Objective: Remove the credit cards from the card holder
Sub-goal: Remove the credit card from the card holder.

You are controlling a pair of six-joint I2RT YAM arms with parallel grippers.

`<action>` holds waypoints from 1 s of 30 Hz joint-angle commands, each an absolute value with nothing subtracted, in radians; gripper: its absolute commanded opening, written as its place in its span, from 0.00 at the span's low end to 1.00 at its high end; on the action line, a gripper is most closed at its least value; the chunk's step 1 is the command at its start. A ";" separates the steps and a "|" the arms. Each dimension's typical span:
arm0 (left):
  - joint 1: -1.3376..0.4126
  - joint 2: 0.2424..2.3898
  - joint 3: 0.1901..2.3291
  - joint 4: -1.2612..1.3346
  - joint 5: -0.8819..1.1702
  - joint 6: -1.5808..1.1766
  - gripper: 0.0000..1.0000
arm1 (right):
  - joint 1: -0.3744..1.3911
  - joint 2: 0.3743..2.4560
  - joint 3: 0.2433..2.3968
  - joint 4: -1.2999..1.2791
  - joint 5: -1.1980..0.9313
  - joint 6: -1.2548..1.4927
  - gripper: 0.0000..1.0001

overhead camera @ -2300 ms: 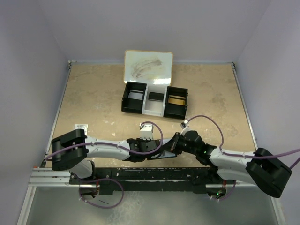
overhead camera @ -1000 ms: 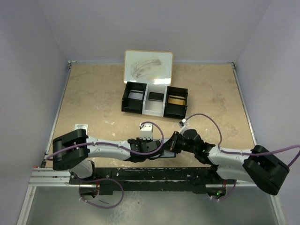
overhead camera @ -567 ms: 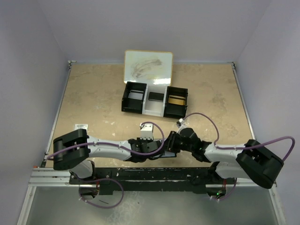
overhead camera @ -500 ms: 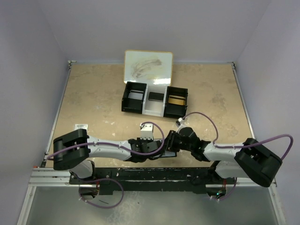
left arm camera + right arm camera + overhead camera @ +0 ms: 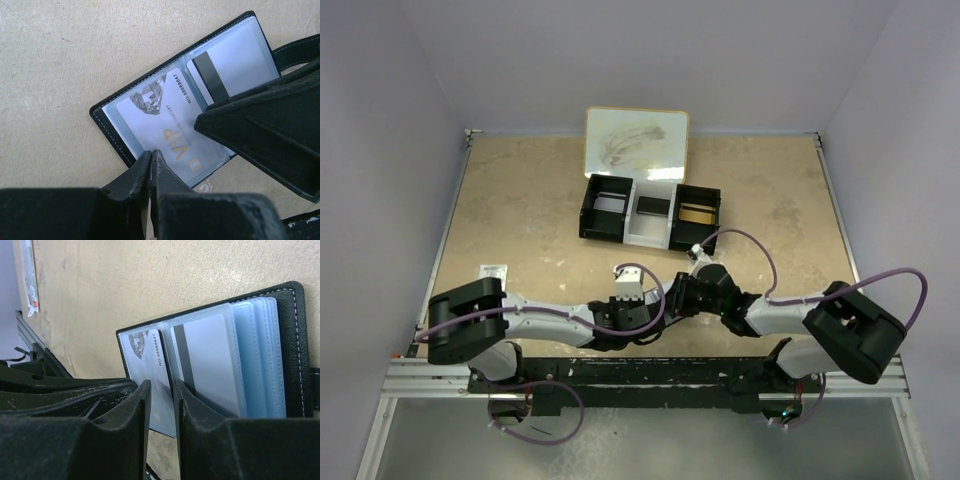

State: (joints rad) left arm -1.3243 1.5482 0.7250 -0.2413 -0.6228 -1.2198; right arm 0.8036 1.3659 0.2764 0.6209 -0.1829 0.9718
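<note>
my left pincer (image 5: 151, 159), closed, touches lower edge of card holder (image 5: 112, 122); right pincer (image 5: 161, 386), narrow gap, lines up with vip card (image 5: 147, 360) running up-frame.

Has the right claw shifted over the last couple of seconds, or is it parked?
Yes. In the top view the right claw has crept left and slightly up the frame, ending closer to the three-compartment tray.

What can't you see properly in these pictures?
- Left wrist view: silver VIP card's lower edge, behind the left tool.
- Right wrist view: white black-striped card's lower end, behind the right tool; grip unclear.
- Top view: black leather-like bifold card holder, covered by both arms.
</note>
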 commanded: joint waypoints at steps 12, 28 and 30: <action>-1.321 1.541 0.614 -0.212 -0.601 -1.300 0.00 | 0.817 1.346 0.299 0.648 -0.397 0.808 0.17; -1.320 1.558 0.648 -0.250 -0.617 -1.277 0.00 | 0.839 1.475 0.383 0.538 -0.347 0.786 0.15; -1.320 1.561 0.650 -0.249 -0.617 -1.276 0.00 | 0.840 1.471 0.382 0.537 -0.335 0.810 0.07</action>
